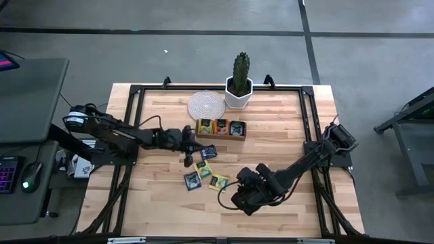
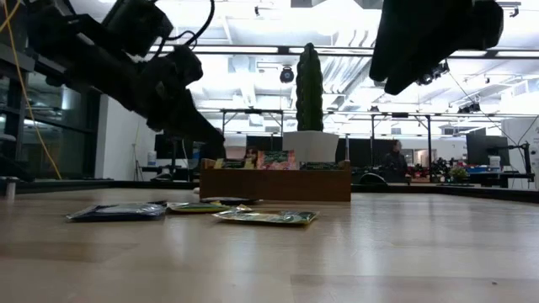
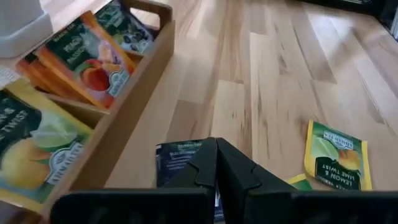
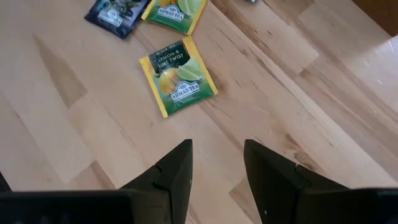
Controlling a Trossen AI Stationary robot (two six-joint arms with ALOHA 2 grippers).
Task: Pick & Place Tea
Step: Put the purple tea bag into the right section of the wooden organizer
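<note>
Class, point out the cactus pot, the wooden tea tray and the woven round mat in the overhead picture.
cactus pot (image 1: pixel 238 97): high view, on its white front wall.
wooden tea tray (image 1: pixel 220 136): high view, on its near rim.
woven round mat (image 1: pixel 205 104): high view, at its centre.

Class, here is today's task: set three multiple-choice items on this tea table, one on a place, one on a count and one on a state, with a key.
1. Where is the cactus? A by the tray; B on the floor; C in a gripper.
2. How many compartments has the tray? A two; B three; C five.
3. The right gripper is: A open, empty; B shut on a packet; C unseen.
Key: A, it stands on the table next to the tray; B, two dividers show; A, its jaws stand apart with nothing between.
</note>
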